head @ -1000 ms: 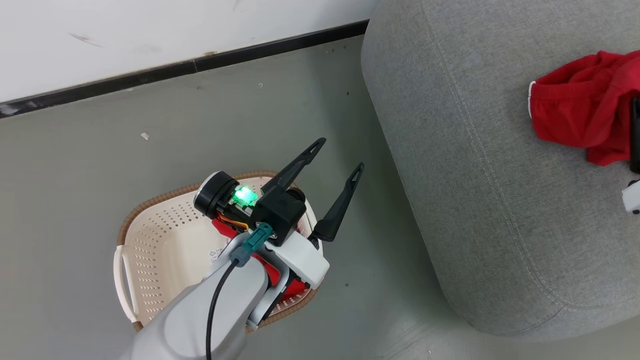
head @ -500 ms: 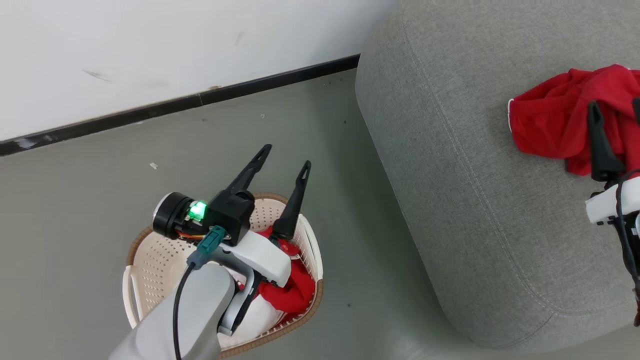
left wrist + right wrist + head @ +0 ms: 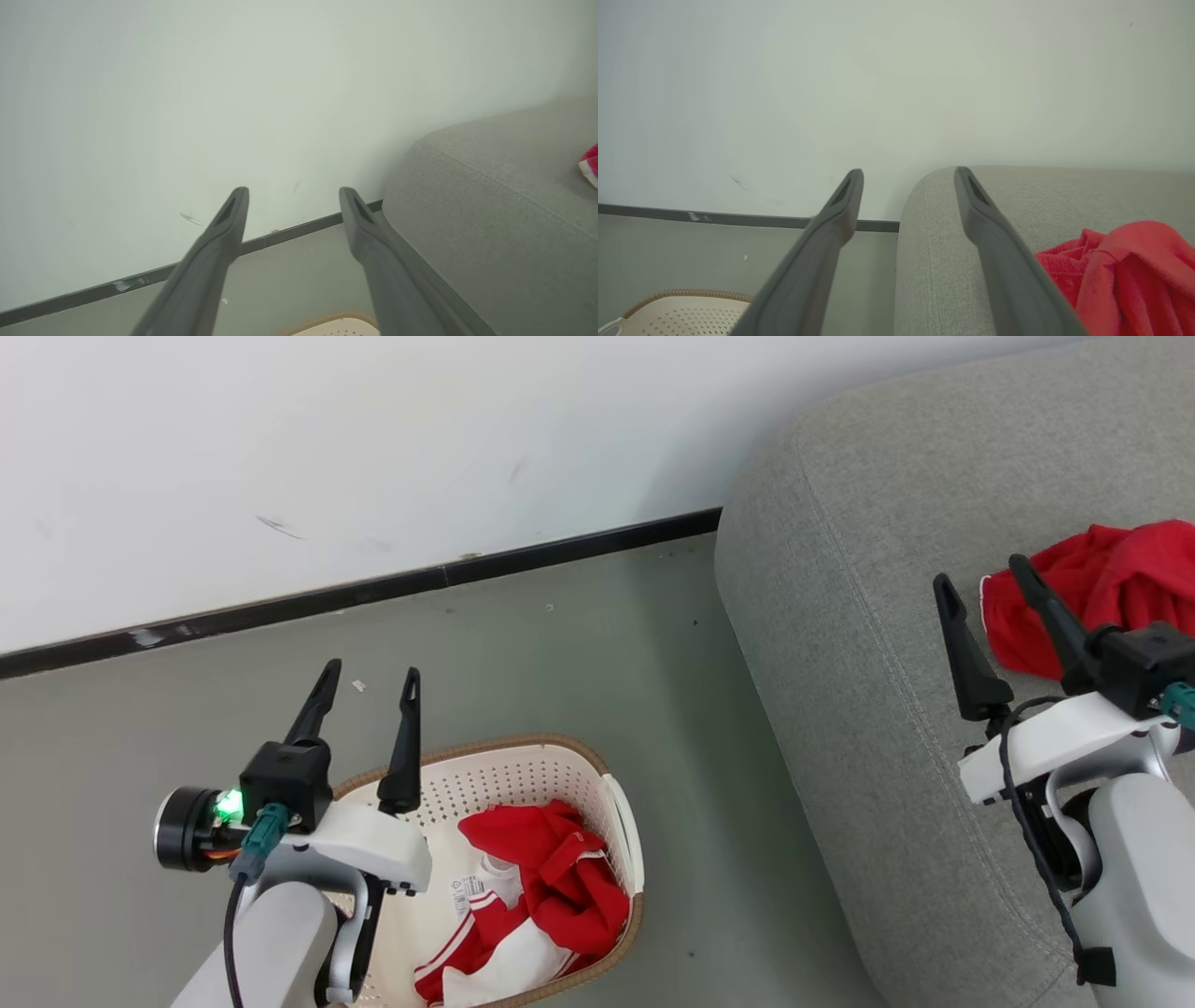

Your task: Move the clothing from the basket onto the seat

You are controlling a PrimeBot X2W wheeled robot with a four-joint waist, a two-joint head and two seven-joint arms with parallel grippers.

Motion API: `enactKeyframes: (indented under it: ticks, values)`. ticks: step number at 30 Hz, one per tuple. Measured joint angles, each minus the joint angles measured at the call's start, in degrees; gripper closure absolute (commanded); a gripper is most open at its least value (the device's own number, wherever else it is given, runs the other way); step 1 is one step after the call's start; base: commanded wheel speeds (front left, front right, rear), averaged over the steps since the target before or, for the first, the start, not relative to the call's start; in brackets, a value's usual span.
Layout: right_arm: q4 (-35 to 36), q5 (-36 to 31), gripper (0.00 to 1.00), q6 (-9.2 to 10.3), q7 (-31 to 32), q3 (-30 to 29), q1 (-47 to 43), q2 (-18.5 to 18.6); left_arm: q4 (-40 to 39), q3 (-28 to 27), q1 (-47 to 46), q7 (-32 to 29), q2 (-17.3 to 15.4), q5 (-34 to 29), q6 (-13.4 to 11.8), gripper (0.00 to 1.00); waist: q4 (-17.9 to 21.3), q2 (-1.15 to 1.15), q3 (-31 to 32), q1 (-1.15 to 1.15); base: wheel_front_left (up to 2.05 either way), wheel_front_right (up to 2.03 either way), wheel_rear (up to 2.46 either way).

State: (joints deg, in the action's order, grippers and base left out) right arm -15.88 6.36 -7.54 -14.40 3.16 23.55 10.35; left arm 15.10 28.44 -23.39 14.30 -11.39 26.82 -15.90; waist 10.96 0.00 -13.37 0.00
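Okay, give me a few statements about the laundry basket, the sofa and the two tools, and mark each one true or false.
1. The basket holds red and white clothing. True.
2. The left tool is shut on a garment. False: its fingers stand apart and hold nothing.
3. A red garment lies on the seat. True.
4. The basket stands on the seat. False: it stands on the floor, beside the seat.
5. The right tool is open and empty, over the seat, next to the red garment. True.
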Motion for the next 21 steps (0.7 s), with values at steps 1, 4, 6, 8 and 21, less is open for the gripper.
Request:
enactKeyframes:
  ticks: [1, 4, 6, 8, 21]
  values:
    - [0.01, 0.0, 0.0, 0.0, 0.0, 0.14, -0.35, -0.36, -0.32, -0.8, 0.64, 0.0, -0.05, 0.0, -0.38, 0.0, -0.35, 0.0, 0.39, 0.0, 0.0, 0.0, 0.0]
    - [0.27, -0.32, 0.0, 0.0, -0.01, 0.66, -1.39, -1.16, -0.99, -2.82, 2.82, 0.03, -0.41, 0.0, -1.19, 0.0, -1.38, 0.0, 1.61, 0.0, 0.0, 0.0, 0.0]
    - [0.52, -0.65, 0.0, 0.0, -0.01, 1.12, -2.21, -1.47, -1.32, -4.0, 4.47, 0.16, -0.46, 0.21, -1.63, 0.0, -2.07, 0.0, 2.44, 0.0, 0.0, 0.0, 0.0]
    - [0.55, -1.14, 0.0, 0.0, -0.01, 1.18, -3.25, -1.91, -1.47, -4.86, 6.02, 0.16, -0.68, 0.42, -2.18, 0.0, -2.74, 0.0, 3.27, 0.0, 0.0, 0.0, 0.0]
    - [1.57, -1.91, 0.0, 0.0, -0.01, 0.66, -11.05, -5.47, -2.65, -8.67, 14.57, 0.16, -1.52, 0.43, -3.88, 0.0, -6.56, 0.0, 8.69, 0.0, 0.0, 0.0, 0.0]
